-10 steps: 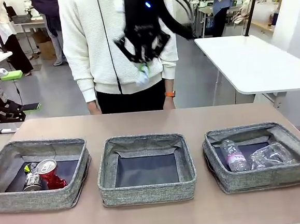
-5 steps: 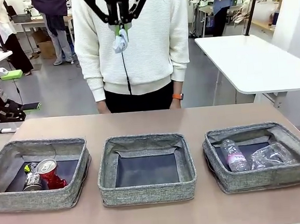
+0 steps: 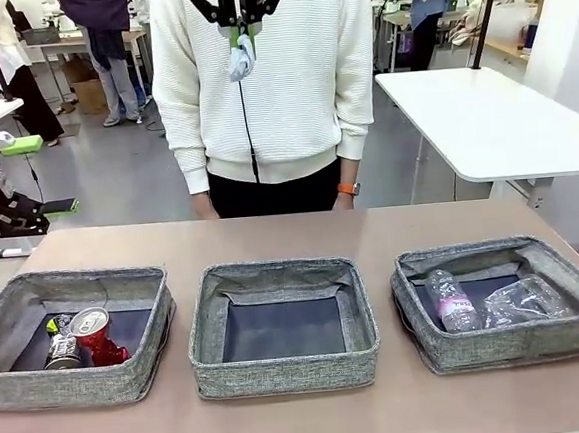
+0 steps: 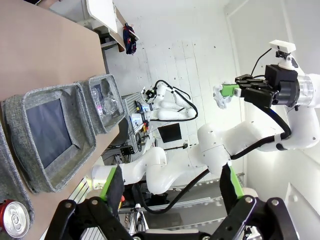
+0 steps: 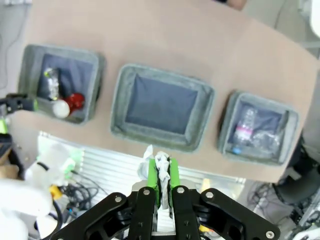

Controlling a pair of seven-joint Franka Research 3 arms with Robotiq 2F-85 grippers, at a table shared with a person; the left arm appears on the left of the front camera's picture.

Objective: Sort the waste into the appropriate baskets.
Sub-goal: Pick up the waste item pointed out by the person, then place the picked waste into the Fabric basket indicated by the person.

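My right gripper [image 3: 240,32] hangs high above the table, shut on the crumpled white paper ball [image 3: 242,58]; its wrist view shows the paper ball [image 5: 160,161] pinched between green pads [image 5: 153,181]. Far below stand three grey baskets. The left basket [image 3: 72,386] holds a crushed red can [image 3: 98,334] and a silver-dark can [image 3: 61,352]. Nothing lies in the middle basket [image 3: 287,369]. In the right basket [image 3: 510,345] lie a clear bottle [image 3: 453,302] and a clear plastic cup [image 3: 522,300]. My left gripper [image 4: 171,176] stands open, holding nothing.
A person in a white sweater [image 3: 279,77] stands at the table's far edge, right behind the raised gripper. A white table [image 3: 493,120] stands at the back right. Bare tabletop [image 3: 291,234] runs behind the baskets.
My right gripper has risen with the paper ball and drifted a little left. The person has shifted slightly to the right.
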